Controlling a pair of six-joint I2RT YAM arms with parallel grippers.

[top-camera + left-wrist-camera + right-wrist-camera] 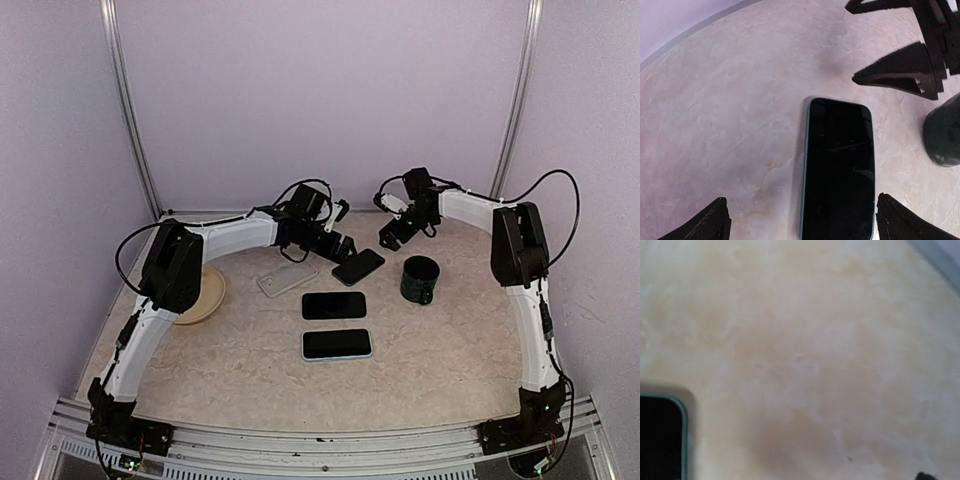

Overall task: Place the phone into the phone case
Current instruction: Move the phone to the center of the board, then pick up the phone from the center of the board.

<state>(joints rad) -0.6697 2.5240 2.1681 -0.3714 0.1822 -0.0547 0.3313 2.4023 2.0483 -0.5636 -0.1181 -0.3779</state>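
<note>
Both end effectors (left (341, 245), right (391, 237)) gape wide over the beige marbled table (250, 385) amid lilac walls (320, 100).

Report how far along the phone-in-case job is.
Done: nothing yet. The pale case lies on the table with no phone in it.
In hand: both grippers are open and hold nothing. The left gripper hovers by the tilted phone, and the right gripper is just beyond it.
Left: grasp a phone, carry it to the case, press it in.
</note>
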